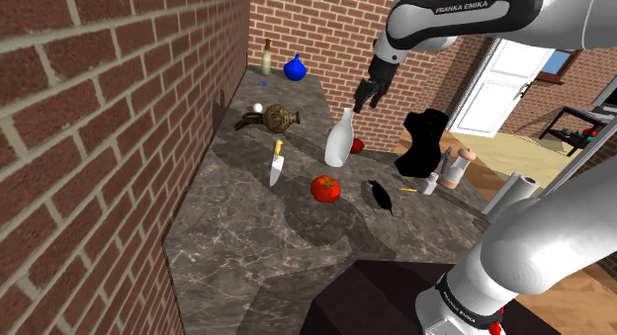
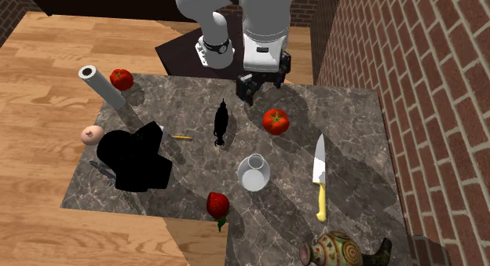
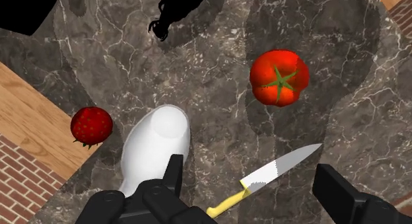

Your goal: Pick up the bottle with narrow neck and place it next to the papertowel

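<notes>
A white bottle with a narrow neck [image 1: 339, 140] stands upright on the dark marble counter [image 1: 247, 254]; in the second exterior view I look down on the bottle's [image 2: 254, 173] open mouth. My black gripper [image 1: 368, 91] hangs open above it, holding nothing. In the wrist view the bottle [image 3: 155, 147] sits beside one finger [image 3: 173, 180], off to the side of the gap rather than in it. The gripper [image 3: 254, 189] looks down on the counter. The white papertowel roll [image 1: 514, 193] stands at the counter's far side, at the shoulder view's right [image 2: 102, 85].
Around the bottle lie a yellow-handled knife [image 3: 271, 176], a tomato [image 3: 279, 77] and a strawberry [image 3: 91, 123]. A black blocky object [image 2: 137, 158] and a small black figure [image 2: 221, 122] stand between bottle and papertowel. A patterned vase [image 1: 280, 116] lies near the brick wall.
</notes>
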